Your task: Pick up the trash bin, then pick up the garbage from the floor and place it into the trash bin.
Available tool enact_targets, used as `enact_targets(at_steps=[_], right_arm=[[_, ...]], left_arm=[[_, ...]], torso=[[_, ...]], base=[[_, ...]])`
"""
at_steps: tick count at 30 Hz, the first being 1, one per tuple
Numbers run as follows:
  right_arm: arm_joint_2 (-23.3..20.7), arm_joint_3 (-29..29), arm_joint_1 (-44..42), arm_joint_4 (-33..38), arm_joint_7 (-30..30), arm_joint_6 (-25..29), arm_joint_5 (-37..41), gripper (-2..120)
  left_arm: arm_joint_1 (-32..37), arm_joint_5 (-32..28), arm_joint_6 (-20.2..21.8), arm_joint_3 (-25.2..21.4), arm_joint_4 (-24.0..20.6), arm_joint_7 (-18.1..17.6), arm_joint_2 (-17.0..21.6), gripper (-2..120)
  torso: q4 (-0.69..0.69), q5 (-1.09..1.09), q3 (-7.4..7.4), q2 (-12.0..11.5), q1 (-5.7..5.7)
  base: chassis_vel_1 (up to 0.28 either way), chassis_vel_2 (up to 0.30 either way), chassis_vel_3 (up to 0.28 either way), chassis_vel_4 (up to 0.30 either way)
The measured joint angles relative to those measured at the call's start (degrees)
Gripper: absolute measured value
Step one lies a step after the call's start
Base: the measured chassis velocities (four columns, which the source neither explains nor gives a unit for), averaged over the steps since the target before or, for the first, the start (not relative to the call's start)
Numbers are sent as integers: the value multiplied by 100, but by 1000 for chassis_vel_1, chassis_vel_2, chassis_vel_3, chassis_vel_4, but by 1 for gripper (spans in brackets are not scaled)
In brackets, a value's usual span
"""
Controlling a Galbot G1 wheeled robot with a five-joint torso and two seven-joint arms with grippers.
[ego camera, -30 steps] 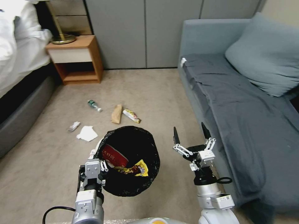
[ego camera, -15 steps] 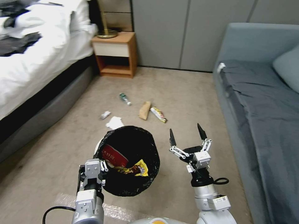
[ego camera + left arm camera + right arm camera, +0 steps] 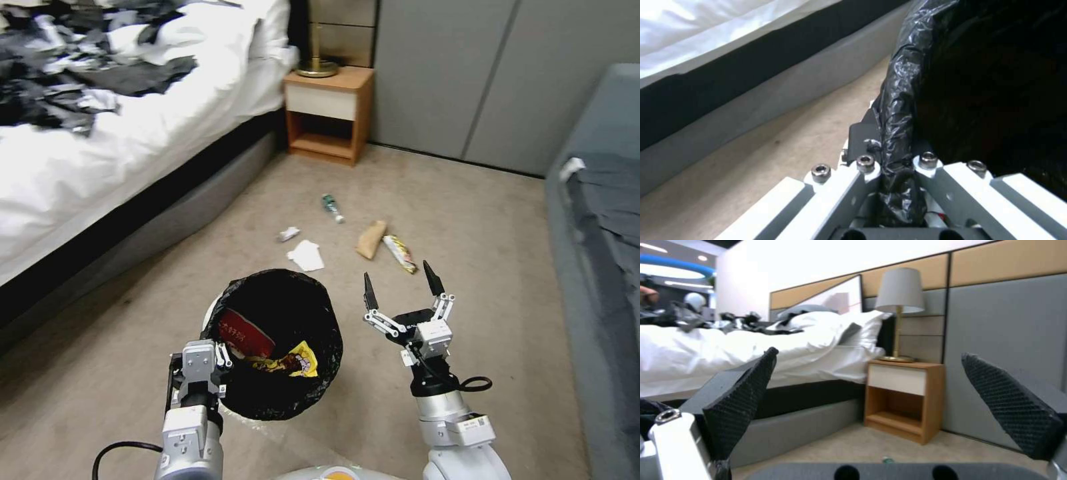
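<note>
Currently left gripper (image 3: 220, 363) is gripping the trash bin (image 3: 277, 343) by its left rim, jaws clenched on the black liner (image 3: 898, 110), bin lifted in front of the robot. Inside are lying a red packet (image 3: 243, 333) and a yellow wrapper (image 3: 293, 360), so pickup is partly done. Right gripper (image 3: 400, 287) is hovering beside the bin, jaws spread wide, holding nothing. Garbage is waiting on the floor ahead: tissue (image 3: 307, 255), small white scrap (image 3: 288, 233), bottle (image 3: 331, 207), brown paper bag (image 3: 371, 239), snack wrapper (image 3: 399, 253). Next move probably calls for closing in and lowering the right gripper onto a piece. Bin's white body is mostly hidden under the liner; bin bottom hard to make out.
</note>
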Motion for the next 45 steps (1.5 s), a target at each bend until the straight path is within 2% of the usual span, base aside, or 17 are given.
enact_targets(at_steps=[45], right_arm=[[-13,12,100,92,-55,-153,88,100]], left_arm=[[-1,48,-56,6,15,14,-17,0]], torso=[[0,0,0,0,0]], base=[[4,3,2,3]])
